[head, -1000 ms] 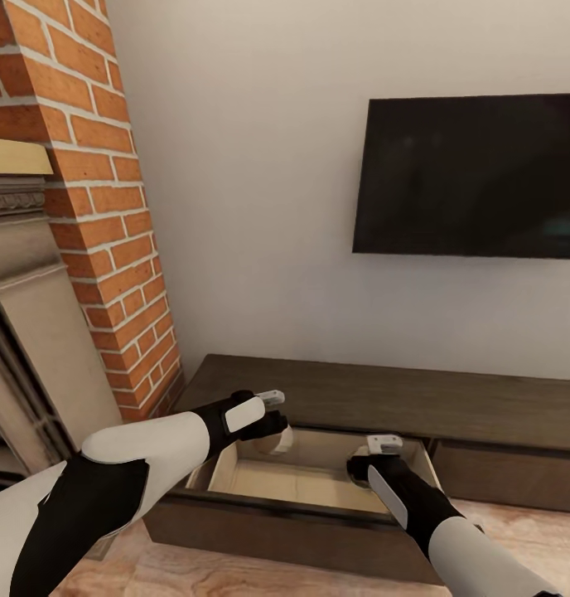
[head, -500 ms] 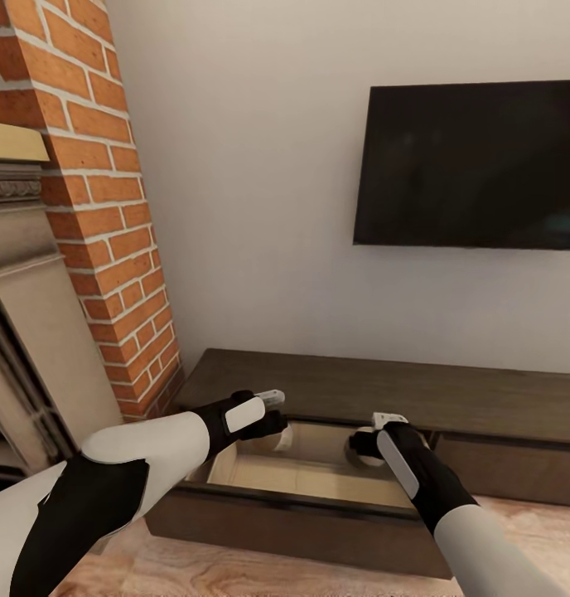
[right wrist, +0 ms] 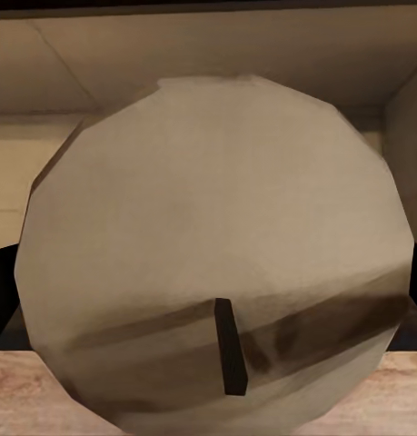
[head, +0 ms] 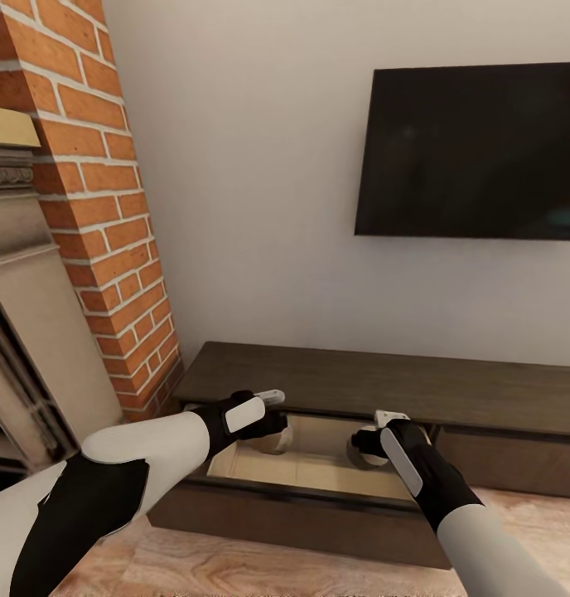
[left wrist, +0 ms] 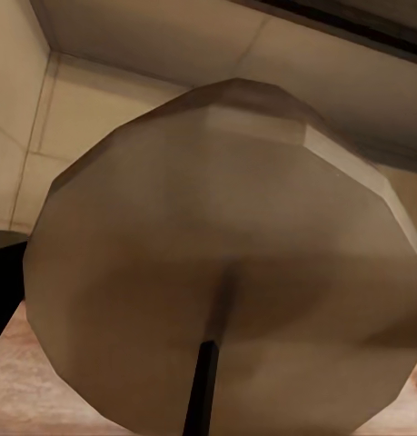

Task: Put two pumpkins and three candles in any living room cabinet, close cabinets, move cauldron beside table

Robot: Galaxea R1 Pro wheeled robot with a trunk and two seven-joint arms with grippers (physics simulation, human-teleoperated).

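Observation:
The long dark-brown cabinet [head: 384, 385] stands against the wall with its left drawer [head: 318, 471] pulled out, pale tan inside. My left gripper [head: 275, 427] is shut on a tan candle [head: 278, 439] over the drawer's left side. My right gripper [head: 369, 441] is shut on a second candle [head: 361, 452] over the drawer's right side. In the left wrist view that candle [left wrist: 217, 263] shows its round top and dark wick close up, with the drawer's floor behind it. The right wrist view shows the other candle [right wrist: 217, 254] the same way. The pumpkins, third candle, cauldron and table are out of view.
A brick and stone fireplace [head: 103, 207] rises at the left, close to the cabinet's end. A black television [head: 475, 153] hangs on the white wall above the cabinet. A shut drawer front [head: 509, 468] lies to the right. Pale wood floor [head: 235, 564] runs in front.
The head view has shifted, so the television and cabinet sit higher in the picture. My right gripper with its candle has moved farther in over the drawer. The left has barely moved.

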